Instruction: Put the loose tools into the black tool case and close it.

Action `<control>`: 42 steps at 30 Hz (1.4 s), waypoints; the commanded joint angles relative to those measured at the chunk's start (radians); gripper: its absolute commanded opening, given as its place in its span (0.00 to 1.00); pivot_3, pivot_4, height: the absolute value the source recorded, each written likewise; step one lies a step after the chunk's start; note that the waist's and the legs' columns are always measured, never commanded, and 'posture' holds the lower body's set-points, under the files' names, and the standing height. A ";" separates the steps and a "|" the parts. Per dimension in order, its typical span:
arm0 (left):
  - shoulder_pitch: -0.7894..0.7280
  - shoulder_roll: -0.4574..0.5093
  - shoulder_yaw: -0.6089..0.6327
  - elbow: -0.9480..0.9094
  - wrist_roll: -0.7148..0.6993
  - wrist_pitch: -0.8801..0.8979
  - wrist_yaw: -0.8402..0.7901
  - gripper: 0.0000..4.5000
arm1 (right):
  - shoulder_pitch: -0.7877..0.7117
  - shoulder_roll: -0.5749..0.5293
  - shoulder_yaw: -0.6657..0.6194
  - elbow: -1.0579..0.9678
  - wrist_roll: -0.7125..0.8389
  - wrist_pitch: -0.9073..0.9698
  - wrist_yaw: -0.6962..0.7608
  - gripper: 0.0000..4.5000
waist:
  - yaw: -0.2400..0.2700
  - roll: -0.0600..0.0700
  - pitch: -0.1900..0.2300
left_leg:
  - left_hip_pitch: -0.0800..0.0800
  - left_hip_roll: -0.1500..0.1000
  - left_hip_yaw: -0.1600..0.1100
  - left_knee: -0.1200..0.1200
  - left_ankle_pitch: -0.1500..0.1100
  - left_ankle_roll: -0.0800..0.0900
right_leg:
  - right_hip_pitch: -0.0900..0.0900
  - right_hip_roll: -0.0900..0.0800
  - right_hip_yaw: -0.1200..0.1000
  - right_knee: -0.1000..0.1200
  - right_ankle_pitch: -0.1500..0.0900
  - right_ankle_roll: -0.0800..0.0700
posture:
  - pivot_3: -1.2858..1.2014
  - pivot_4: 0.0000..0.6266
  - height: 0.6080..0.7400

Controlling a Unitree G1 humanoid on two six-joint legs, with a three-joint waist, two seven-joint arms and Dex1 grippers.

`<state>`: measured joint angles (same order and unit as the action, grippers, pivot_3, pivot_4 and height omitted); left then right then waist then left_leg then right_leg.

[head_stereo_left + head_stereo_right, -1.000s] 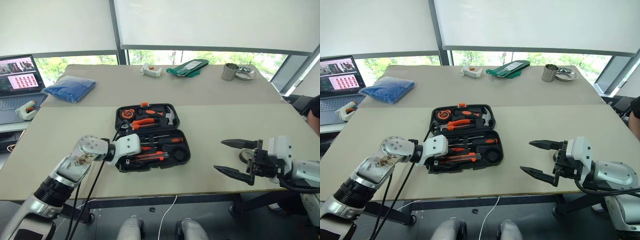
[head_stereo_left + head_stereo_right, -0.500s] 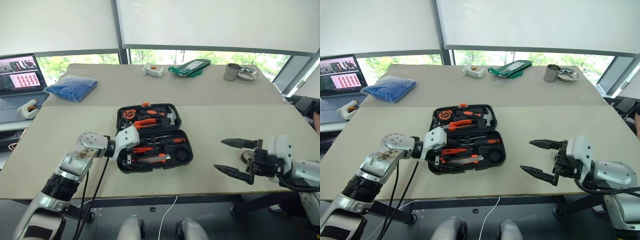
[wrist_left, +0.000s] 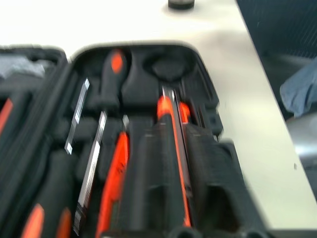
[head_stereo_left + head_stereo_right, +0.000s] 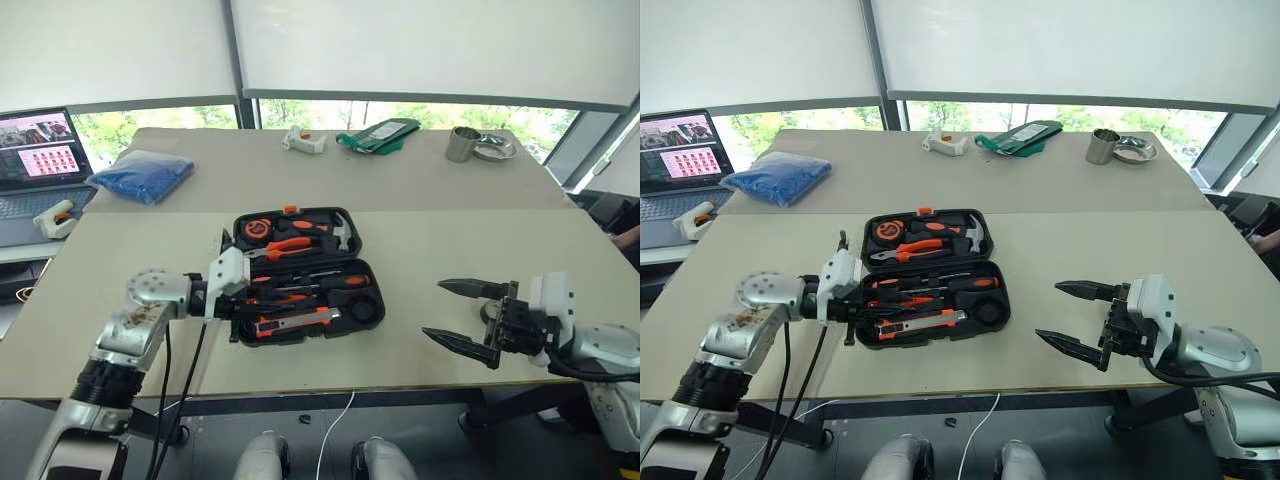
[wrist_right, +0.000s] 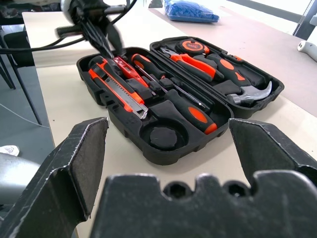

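The left hand (image 4: 845, 300) is low over the left part of the black tool case (image 4: 300, 272). The case lies open at centre frame on the desk (image 4: 450, 250) — rigid, light plastic, best lifted by the lid's far rim. The right hand (image 4: 460, 315) gapes wide, holding nothing.

- Blue plastic bag (image 4: 140, 175) lies on the far table, well beyond the left gripper.
- Open laptop (image 4: 38, 160) sits further out on that side.
- Metal cup (image 4: 461, 144) and green pouch (image 4: 376, 134) lie far ahead of the right gripper.
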<state>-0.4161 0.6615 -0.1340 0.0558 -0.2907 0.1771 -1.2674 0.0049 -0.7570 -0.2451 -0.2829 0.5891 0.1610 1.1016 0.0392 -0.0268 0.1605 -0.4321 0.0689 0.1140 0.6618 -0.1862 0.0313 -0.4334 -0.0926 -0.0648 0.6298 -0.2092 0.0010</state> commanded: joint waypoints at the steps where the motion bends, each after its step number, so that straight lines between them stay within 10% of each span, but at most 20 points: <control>1: 0.008 -0.010 -0.035 -0.013 0.065 -0.024 0.047 0.00 | -0.006 0.008 -0.015 -0.002 -0.012 -0.029 -0.005 1.00 | 0.000 0.000 0.000 | 0.000 0.000 0.000 0.000 0.000 0.000 | 0.000 0.000 0.000 0.000 0.000 0.000 | 0.52 0.24 1.00; 13: -0.003 -0.030 -0.139 0.005 0.154 0.265 0.155 0.00 | 0.019 0.036 0.004 -0.028 -0.017 -0.013 -0.026 1.00 | 0.002 0.004 -0.003 | 0.010 0.000 -0.002 0.000 -0.004 -0.007 | 0.011 0.000 0.000 -0.001 -0.002 -0.002 | 0.52 0.24 1.00; 21: 0.005 -0.076 -0.038 0.041 0.101 0.063 0.177 0.00 | 0.041 0.048 -0.032 -0.046 -0.014 -0.024 -0.069 1.00 | 0.002 0.014 -0.008 | 0.011 -0.002 -0.002 0.000 -0.004 -0.007 | 0.011 -0.001 0.001 0.000 -0.002 -0.003 | 0.52 0.24 1.00; 35: 0.049 -0.075 0.242 0.149 -0.178 -0.198 -0.043 0.99 | 0.387 0.158 -0.387 0.175 -0.121 -0.281 -0.159 1.00 | -0.006 0.012 -0.007 | 0.006 -0.002 -0.002 0.000 -0.001 0.001 | 0.009 -0.001 0.001 -0.002 -0.004 0.000 | 0.52 0.24 1.00; 42: 0.173 -0.018 0.287 0.074 -0.282 -0.158 -0.164 1.00 | 0.478 0.194 -0.388 0.163 -0.239 -0.264 -0.320 1.00 | -0.029 0.015 -0.007 | 0.008 0.000 -0.003 -0.003 -0.006 -0.006 | 0.008 -0.003 0.001 -0.001 -0.005 -0.002 | 0.52 0.24 1.00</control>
<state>-0.2310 0.6421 0.1264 0.1729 -0.5306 0.0243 -1.4168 0.5015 -0.5455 -0.6216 -0.0411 0.3496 -0.1181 0.8177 0.0104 -0.0120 0.1536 -0.4242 0.0691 0.1112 0.6592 -0.1918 0.0250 -0.4259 -0.0966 -0.0640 0.6284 -0.2145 -0.0006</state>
